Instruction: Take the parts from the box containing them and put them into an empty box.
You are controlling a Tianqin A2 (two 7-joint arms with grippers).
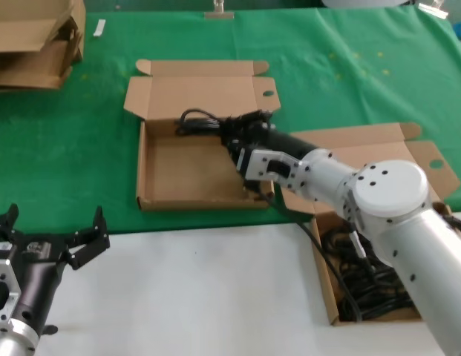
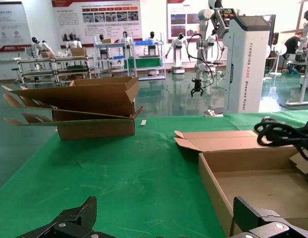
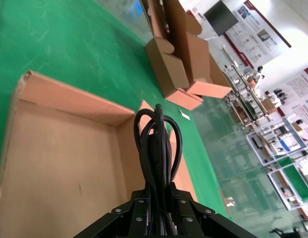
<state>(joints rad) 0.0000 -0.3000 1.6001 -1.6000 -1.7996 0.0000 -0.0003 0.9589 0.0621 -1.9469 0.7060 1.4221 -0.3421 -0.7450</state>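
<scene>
My right gripper (image 1: 234,139) is shut on a coiled black power cord (image 1: 204,122) and holds it over the far right corner of the empty box (image 1: 152,202) at the middle of the green mat. In the right wrist view the cord (image 3: 156,144) loops out from between the closed fingers (image 3: 139,206), above the box's wall (image 3: 69,101). The box containing the parts (image 1: 324,285) sits at the near right, partly hidden by my right arm, with several black cords (image 1: 364,285) in it. My left gripper (image 1: 52,237) is open and empty at the near left.
A stack of open cardboard boxes (image 1: 37,37) lies at the far left of the mat; it also shows in the left wrist view (image 2: 89,109). The empty box's open lid (image 1: 200,85) stands behind it. White tabletop (image 1: 200,289) runs along the front.
</scene>
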